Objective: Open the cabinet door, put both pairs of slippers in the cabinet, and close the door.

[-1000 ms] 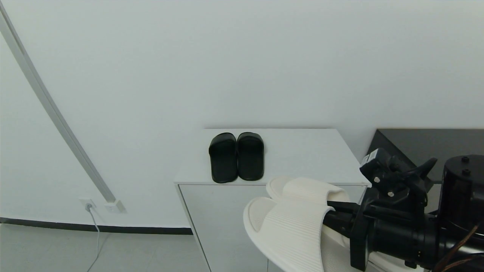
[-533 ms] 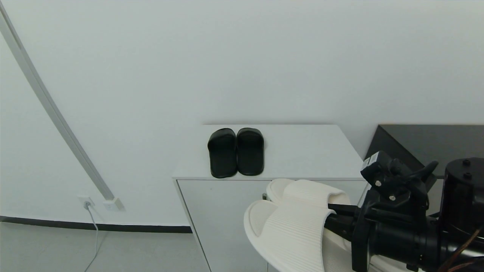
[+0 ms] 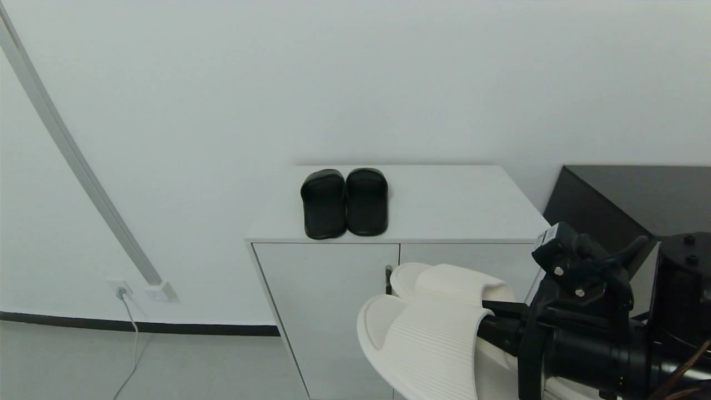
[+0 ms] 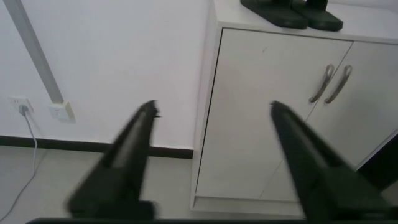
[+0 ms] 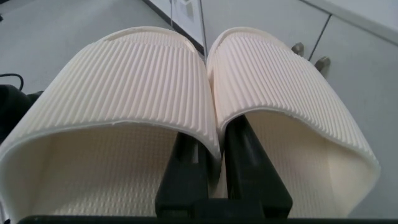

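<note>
Two pairs, two places: the white slippers [image 3: 433, 328] ride on our right gripper [image 5: 219, 168], whose jaws are closed on the adjoining inner strap walls, one finger inside each slipper; the right wrist view shows us that pinch from behind, while the head view shows the toes jutting out past the jaws toward the cabinet [image 3: 322, 300]; the black slippers [image 3: 344, 203] sit side by side on top of the cabinet, near its front edge, beyond and above the right jaws. Our left gripper [image 4: 211, 109] has its jaws wide apart with nothing held; in the left wrist view the shut left door [image 4: 249, 124] fills the gap ahead of the jaws, and the two door handles [image 4: 329, 84] stand just beside each other at the seam, past one finger; in the head view we see one handle peeking out beside the far white toe. Bare floor [image 4: 37, 186] lies below the left jaws, with a wall socket [image 4: 22, 106] off to the side; a dark table [image 3: 627, 194] stands beside the cabinet, beyond the right jaws.
</note>
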Robot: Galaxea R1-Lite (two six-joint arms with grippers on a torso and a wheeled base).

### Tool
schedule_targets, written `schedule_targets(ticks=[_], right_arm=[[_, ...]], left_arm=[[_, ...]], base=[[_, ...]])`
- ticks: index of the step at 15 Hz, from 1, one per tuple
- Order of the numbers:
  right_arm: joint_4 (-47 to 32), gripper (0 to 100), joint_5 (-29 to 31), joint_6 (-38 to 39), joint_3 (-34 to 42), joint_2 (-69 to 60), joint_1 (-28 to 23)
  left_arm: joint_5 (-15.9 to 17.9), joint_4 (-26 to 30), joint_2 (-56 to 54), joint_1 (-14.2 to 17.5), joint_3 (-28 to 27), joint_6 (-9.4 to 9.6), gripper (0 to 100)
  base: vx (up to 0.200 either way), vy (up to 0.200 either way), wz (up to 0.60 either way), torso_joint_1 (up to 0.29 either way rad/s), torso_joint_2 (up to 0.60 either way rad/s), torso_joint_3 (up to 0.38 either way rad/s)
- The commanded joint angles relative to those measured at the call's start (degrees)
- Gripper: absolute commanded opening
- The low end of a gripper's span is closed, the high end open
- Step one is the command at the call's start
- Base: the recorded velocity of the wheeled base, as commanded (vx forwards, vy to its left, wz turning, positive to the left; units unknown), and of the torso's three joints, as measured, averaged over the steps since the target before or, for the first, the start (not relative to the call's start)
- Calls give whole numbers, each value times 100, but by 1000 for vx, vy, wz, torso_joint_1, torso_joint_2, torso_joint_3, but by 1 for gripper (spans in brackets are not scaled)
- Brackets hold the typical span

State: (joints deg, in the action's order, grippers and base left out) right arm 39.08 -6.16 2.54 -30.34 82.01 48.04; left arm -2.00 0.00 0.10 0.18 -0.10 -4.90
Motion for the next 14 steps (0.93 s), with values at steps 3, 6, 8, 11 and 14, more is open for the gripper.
schedule_targets(ticks=[3, 6, 8, 11, 14], right_arm=[[3, 0, 27, -16, 20, -88, 162], [3, 0, 27, -157, 72, -115, 232], [3, 0, 18, -148, 116, -115, 232], [3, 0, 18, -148, 116, -115, 223], [3, 0, 9, -139, 125, -9, 223]], left_arm=[[-11, 0, -1, -1, 1, -2, 100], [-11, 0, -1, -1, 1, -2, 100], [-11, 0, -1, -1, 1, -2, 100], [-11, 0, -1, -1, 1, -2, 100], [-2, 0, -1, -1, 1, -2, 100]], base=[[0, 0, 0, -233, 553, 328], [0, 0, 0, -214, 543, 323], [0, 0, 0, -198, 525, 310], [0, 0, 0, -185, 509, 312], [0, 0, 0, -167, 484, 326]])
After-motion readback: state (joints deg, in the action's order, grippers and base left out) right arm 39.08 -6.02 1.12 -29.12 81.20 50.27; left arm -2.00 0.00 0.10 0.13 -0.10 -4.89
